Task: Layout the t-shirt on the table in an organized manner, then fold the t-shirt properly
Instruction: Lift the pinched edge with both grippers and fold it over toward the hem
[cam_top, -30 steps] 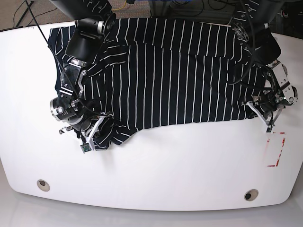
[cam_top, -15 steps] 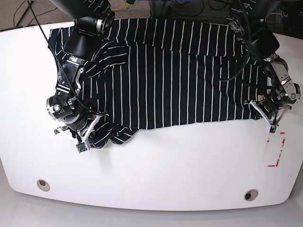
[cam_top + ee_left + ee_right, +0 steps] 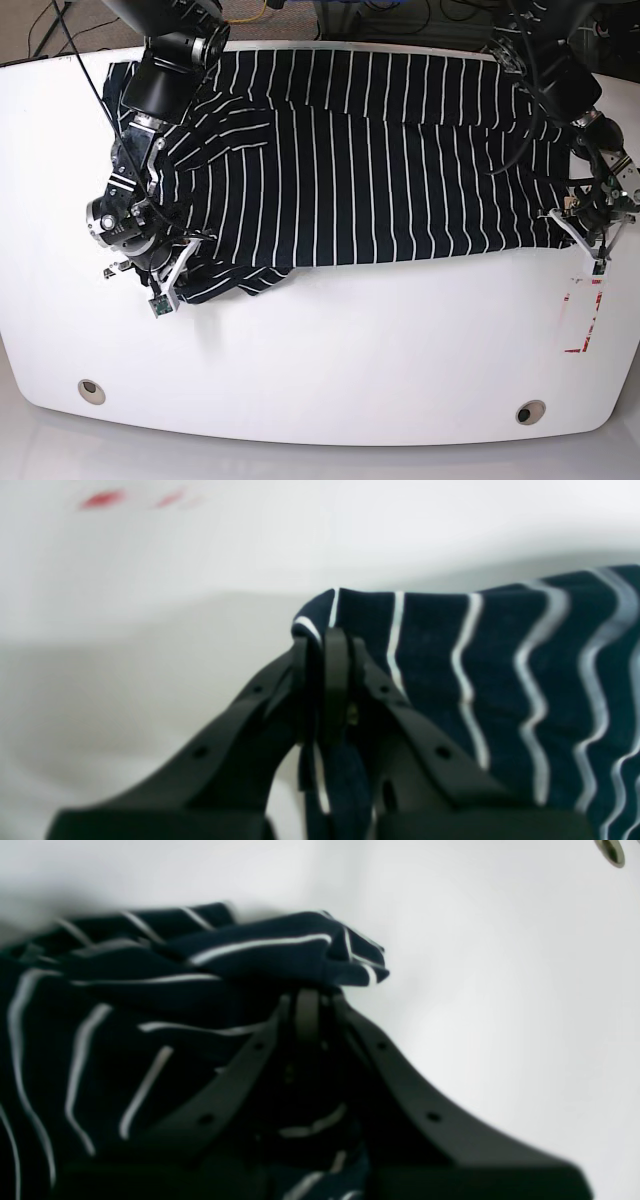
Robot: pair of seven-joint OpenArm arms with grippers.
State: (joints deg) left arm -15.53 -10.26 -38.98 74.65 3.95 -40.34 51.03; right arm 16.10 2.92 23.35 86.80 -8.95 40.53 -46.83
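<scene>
Nearest the front edge, the table lies bare, with a round hole toward each front corner and a red-marked rectangle at one side.

Beyond that runs the lower hem of the t-shirt. The garment is spread sideways across the far half of the table, dark with thin white stripes, mostly flat through the middle. Near the right gripper the cloth is bunched and rumpled; near the left gripper the hem reaches out flat toward the table's side.

Right gripper: fingers pressed together, pinching a bunched fold of the t-shirt, as the right wrist view shows.
Left gripper: fingers pressed together on a hem corner, cloth draped over and between the tips in the left wrist view.

Farther back, the upper body of the t-shirt carries a long crease and reaches the far table edge, where both arms come in.

Handling, in my judgement: light, soft and limp cloth, no stiffness, prone to sagging and dragging folds along the glossy top. It should not slip readily from a pinch, but a single layer may slide off a doubled one. Best holds are the hem corners and shoulder seams, where the fabric is thickest; the rumpled corner wants pulling out flat before any fold.
</scene>
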